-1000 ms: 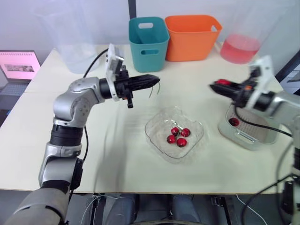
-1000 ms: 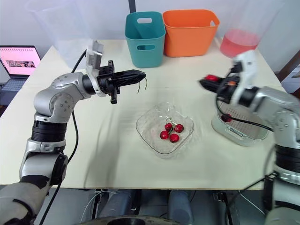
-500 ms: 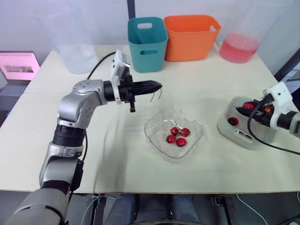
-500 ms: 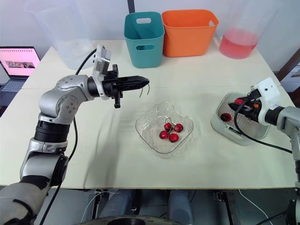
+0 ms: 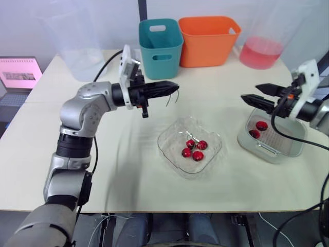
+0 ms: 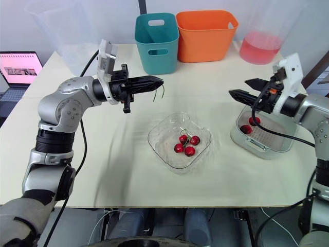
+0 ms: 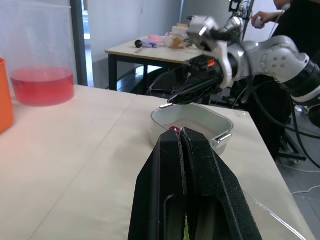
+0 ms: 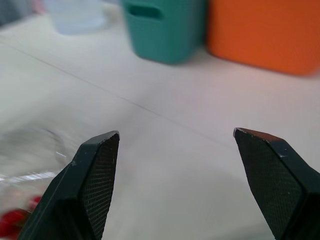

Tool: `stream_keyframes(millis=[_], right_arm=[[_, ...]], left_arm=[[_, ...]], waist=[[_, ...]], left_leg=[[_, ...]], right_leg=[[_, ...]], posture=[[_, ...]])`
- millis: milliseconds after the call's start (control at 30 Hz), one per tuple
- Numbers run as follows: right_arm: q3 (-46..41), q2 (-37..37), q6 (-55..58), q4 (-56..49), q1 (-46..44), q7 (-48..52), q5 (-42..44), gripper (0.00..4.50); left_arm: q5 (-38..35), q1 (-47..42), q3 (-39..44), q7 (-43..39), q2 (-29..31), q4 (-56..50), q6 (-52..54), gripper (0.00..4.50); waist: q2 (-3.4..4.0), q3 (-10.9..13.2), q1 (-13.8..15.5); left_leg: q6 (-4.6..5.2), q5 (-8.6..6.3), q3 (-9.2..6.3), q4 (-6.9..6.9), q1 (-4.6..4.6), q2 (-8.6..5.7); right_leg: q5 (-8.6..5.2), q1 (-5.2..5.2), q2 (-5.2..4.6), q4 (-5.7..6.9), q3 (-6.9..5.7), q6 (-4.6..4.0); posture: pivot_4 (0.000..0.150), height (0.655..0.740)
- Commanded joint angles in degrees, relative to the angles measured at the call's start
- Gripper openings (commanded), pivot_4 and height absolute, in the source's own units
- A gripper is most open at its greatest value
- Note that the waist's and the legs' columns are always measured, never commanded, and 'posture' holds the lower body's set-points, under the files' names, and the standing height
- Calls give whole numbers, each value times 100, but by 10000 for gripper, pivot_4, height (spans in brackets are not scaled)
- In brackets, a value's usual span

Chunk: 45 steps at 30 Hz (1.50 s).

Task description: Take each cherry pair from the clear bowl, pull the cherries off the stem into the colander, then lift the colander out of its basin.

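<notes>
A pale table [image 5: 128, 175] stands before a plain white wall [image 5: 123, 20]; a lit laptop [image 5: 19, 73] sits at the far left.

Bright, even room light washes the pale cream table [image 5: 128, 180]; the shadow at the foot of the teal plastic bin [image 5: 162, 51] is faint and soft-edged. Small glints sit on the clear plastic bowl [image 5: 169, 149] and the red cherries [image 5: 198, 156].

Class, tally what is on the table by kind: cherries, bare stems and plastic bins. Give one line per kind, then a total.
Cherries: 6 (4 in the clear bowl, 2 in the colander)
Bare stem, pinched in the left gripper: 1
Bins: 2 (teal bin, orange bin)
Total: 9
</notes>
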Motion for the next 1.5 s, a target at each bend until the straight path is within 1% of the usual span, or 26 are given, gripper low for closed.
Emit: stream_keyframes(millis=[33,133,200,233,300,400,533,633,700,800,833,867,933,967,1067,1133,1200,1300,1333,1400,1500], right_arm=[[-7,138,402,-586,-210,-73,503,38973],[236,346,873,-1348,-288,-204,1003,38973],[571,514,1060,-1859,-338,-358,1152,38973],[876,590,1069,-2122,-360,-446,1063,38973],[1318,726,1091,-2437,-399,-623,905,38973],[1943,954,1121,-2795,-452,-852,723,38973],[2312,1216,1054,-2860,-479,-914,660,38973],[2429,1231,888,-2698,-456,-804,502,38973],[2468,1208,816,-2614,-468,-726,419,38973],[2517,1139,718,-2519,-461,-573,290,39355],[2524,1118,694,-2503,-453,-532,258,39355],[2517,1094,678,-2482,-451,-493,233,39355],[2492,1038,606,-2454,-438,-439,145,39355],[2462,1005,572,-2438,-429,-418,111,39355],[2239,823,600,-2369,-387,-335,158,39355],[1950,550,769,-2277,-367,-226,292,39355],[1595,245,1015,-2133,-386,-135,468,39355],[1389,-421,1463,-2108,-356,204,704,39355],[1465,-637,1577,-2134,-362,312,716,39355],[1619,-835,1725,-2149,-433,417,740,39355],[1906,-767,1758,-2205,-576,368,635,39355]], left_arm=[[27,-23,221,122,184,-102,-70,0],[75,193,389,536,390,-10,204,0],[129,491,498,864,589,61,546,0],[250,737,516,1043,729,69,647,0],[235,1132,611,1221,946,-28,921,0],[244,1758,902,1536,1247,-177,1207,0],[443,2335,1097,1930,1437,-260,1136,0],[601,2477,1172,2334,1373,-198,1182,0],[676,2550,1178,2461,1347,-150,1165,0],[713,2630,1203,2538,1320,-133,1133,9442],[709,2646,1209,2530,1321,-144,1123,13591],[758,2684,1195,2443,1360,-194,922,19677],[855,2731,1151,2239,1501,-344,586,29851],[893,2721,1150,2136,1582,-406,433,34229],[1003,2594,1172,1799,1941,-547,73,34229],[935,2436,1203,1530,2190,-701,-24,34229],[676,2265,1216,1135,2399,-988,21,34229],[52,1979,1184,526,2614,-1469,465,34229],[-93,1915,1151,389,2669,-1579,595,34229],[-448,1821,1027,115,2770,-1920,901,34229],[-799,1854,791,-170,2848,-2444,1208,34229]], waist=[[0,0,6],[1,0,-22],[1,-1,-47],[4,-2,-63],[3,-2,-101],[-1,1,-63],[-4,-1,21],[-6,-2,90],[-7,-3,105],[-7,-3,87],[-7,-3,78],[-7,-3,70],[-7,-3,47],[-7,-3,20],[-8,-2,1],[-7,-2,7],[-8,-2,22],[-6,-1,27],[-6,-1,7],[-6,-1,-27],[-3,-1,-82]], left_leg=[[0,0,-3,1,0,0],[0,0,-6,-1,0,1],[0,0,-8,-2,0,3],[1,-1,-8,-3,1,2],[2,-1,-16,-7,7,2],[2,-2,-30,-3,-1,-3],[2,-2,-31,-3,-2,-5],[5,-4,-32,-2,-2,-11],[4,-4,-32,-2,-2,-11],[2,-3,-30,-4,-2,-10],[2,-3,-30,-5,-2,-10],[2,-3,-30,-5,-2,-8],[2,-3,-30,-6,-2,-6],[1,-2,-30,-7,-2,-6],[1,-3,-30,-8,-3,-5],[6,-5,-29,-12,-2,-5],[7,-6,-29,-10,-3,-6],[15,-11,-29,-10,-6,-8],[23,-15,-29,-10,-10,-7],[30,-20,-28,-13,-7,-5],[44,-27,-19,-15,2,4]], right_leg=[[0,1,0,0,-1,0],[0,0,-2,0,-1,0],[0,-4,0,3,0,0],[0,-6,2,5,0,0],[0,-16,3,16,7,0],[0,-29,1,29,5,0],[0,-31,-3,29,6,0],[0,-18,-7,13,6,-1],[0,-18,-7,12,6,-1],[0,-21,-6,14,6,-1],[0,-24,-6,15,6,-1],[0,-24,-5,15,6,-1],[0,-26,-3,17,6,-1],[0,-27,-3,17,6,-1],[0,-27,-4,15,6,-1],[0,-26,-4,13,6,-2],[0,-23,-5,11,6,-2],[0,-16,-7,-2,4,-2],[0,-17,-7,-8,3,-2],[0,-14,-6,-11,3,-2],[1,-15,1,-8,6,-2]], posture=[[1500,7400],[1500,7400],[1500,7400],[1500,7400],[1500,7400],[1500,7400],[1500,7400],[1500,7400],[1500,7400],[1500,7400],[1500,7400],[1500,7400],[1500,7400],[1500,7400],[1500,7400],[1500,7400],[1500,7400],[1500,7400],[1500,7400],[1500,7400],[1500,7400]])
